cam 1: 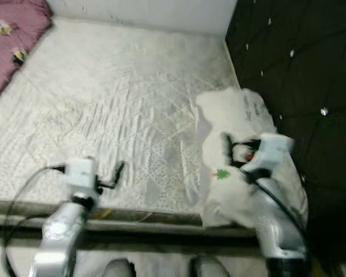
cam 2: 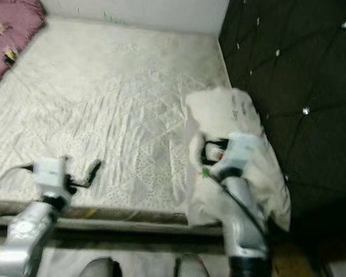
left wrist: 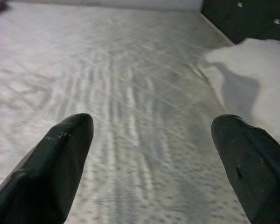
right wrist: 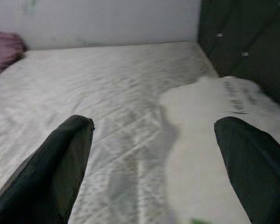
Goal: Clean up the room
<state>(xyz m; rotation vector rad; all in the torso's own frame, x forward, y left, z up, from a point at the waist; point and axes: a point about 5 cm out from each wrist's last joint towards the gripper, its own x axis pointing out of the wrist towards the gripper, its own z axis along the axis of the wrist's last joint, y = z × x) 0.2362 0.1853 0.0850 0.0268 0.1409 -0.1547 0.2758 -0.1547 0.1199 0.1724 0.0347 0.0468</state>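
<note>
Bare quilted mattress, white pillow at right by black headboard, right gripper fingers apart over pillow, left gripper fingers apart above near mattress edge, pink blanket far left

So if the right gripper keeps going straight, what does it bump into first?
Probably the far wall. The right gripper is open above the white pillow, pointing along the bed towards the wall; depth is unclear.

The mattress is off-white with a quilted diamond pattern. The pillow on it is white with small grey print and a green mark. The blanket is dusty pink. The headboard is black, tufted, with shiny studs.
</note>
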